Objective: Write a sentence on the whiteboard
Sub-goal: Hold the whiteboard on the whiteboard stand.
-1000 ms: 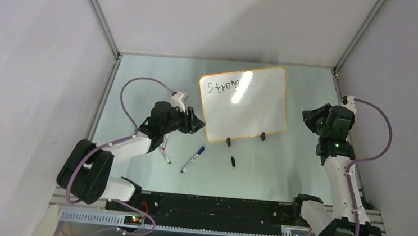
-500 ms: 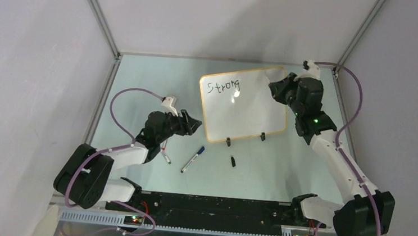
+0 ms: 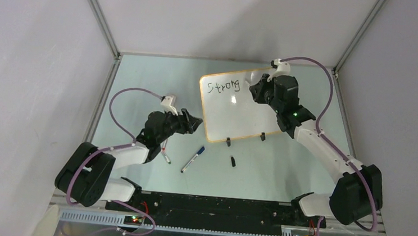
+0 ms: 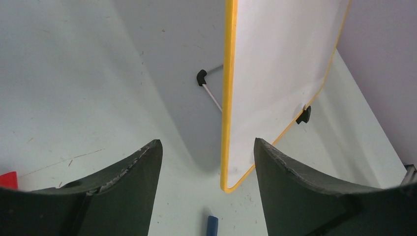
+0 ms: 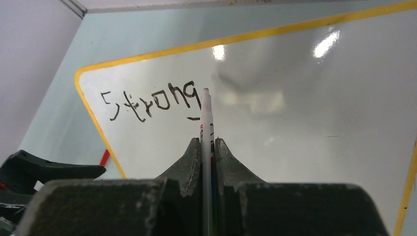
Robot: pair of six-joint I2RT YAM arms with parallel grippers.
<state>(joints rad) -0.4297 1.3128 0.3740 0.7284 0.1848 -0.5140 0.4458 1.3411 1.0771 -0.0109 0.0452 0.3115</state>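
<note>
The whiteboard (image 3: 246,112) stands tilted on its black clip feet, orange-yellow rim all round. The sentence (image 3: 223,87) reads "Strong" in black at its upper left. My right gripper (image 3: 252,91) is over the board's top, shut on a thin white marker (image 5: 207,118). The marker's tip points at the board just right of the lettering (image 5: 152,101); I cannot tell if it touches. My left gripper (image 3: 195,122) stands open and empty at the board's lower left corner (image 4: 231,184), apart from it, with its fingers (image 4: 135,172) either side.
On the table in front of the board lie a blue-capped marker (image 3: 192,159), a red-marked marker (image 3: 164,153) under the left arm, and a small black cap (image 3: 232,161). The blue cap (image 4: 212,225) lies just ahead of the left jaws. Walls enclose three sides.
My right arm swung from the table's right edge over the board to the end of the lettering, marker in its grip. The left jaws opened wider and drew slightly back from the board's corner.
</note>
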